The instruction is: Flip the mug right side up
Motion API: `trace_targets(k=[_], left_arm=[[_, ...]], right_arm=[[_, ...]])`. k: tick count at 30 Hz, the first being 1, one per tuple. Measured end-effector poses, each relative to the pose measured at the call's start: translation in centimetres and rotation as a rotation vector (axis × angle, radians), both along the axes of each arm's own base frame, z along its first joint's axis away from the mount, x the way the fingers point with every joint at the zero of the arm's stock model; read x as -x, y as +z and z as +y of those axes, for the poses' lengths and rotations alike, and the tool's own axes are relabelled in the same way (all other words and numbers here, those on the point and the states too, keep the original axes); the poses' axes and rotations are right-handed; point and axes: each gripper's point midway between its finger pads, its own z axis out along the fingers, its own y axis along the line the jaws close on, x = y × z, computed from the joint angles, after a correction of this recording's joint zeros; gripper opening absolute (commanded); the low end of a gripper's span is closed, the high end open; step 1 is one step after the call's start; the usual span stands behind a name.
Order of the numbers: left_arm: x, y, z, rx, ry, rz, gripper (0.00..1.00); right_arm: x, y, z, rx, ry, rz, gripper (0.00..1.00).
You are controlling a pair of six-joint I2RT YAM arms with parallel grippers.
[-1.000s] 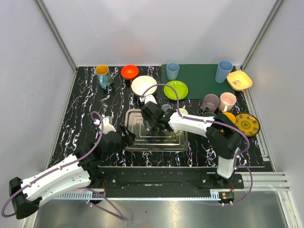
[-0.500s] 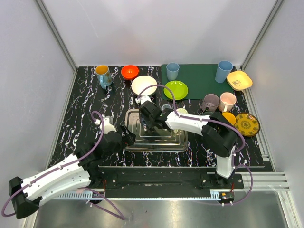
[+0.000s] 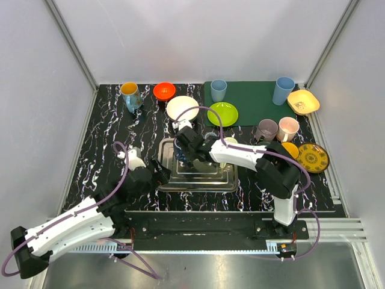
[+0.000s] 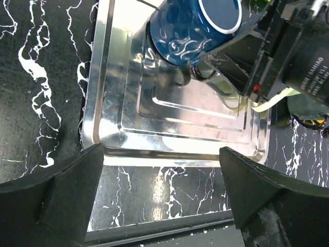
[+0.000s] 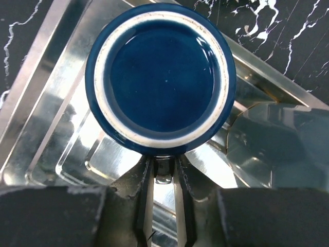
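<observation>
Sitting base-up, mug (image 5: 160, 77), handle pinched in right claw (image 5: 163, 172).

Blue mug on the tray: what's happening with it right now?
The blue mug sits upside down, base up, toward the far left of the silver tray. The right gripper is low over the tray, fingers pinched on the mug's handle. The left gripper hangs open by the tray's near edge, touching nothing. The mug has not yet been turned.
</observation>
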Motion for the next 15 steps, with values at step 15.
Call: trace_targets(k=[15], left_arm=[[-0.2,9.2,1.1,0.324,0.004,-0.340,0.99]], right_arm=[[4.9,19.3,1.7,-0.731,0.040,0.083,0.00]])
